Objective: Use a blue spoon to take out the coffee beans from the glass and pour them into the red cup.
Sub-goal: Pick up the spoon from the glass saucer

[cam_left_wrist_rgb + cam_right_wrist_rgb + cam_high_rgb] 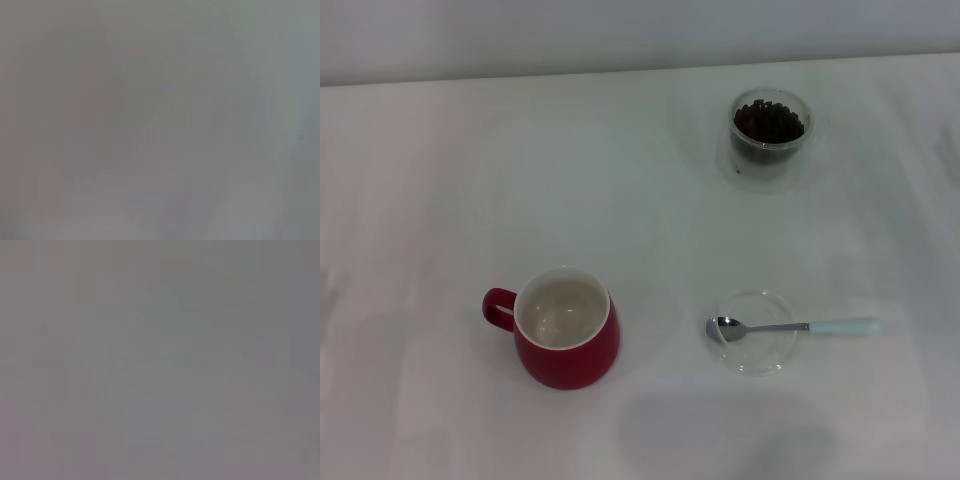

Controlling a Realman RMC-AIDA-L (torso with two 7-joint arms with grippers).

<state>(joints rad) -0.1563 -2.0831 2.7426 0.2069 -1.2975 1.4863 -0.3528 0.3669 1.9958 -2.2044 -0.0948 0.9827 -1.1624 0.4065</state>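
Observation:
In the head view the red cup stands upright at the front left of the white table, its handle pointing left and its cream inside bare. The blue spoon lies flat to its right, its metal bowl resting on a flat clear saucer and its pale handle pointing right. At the back right stands the glass, holding a heap of dark coffee beans. Neither gripper shows in any view. Both wrist views show only plain grey.
The white table stretches across the whole head view, with its far edge meeting a pale wall along the top. One dark speck lies just beside the glass at its front left.

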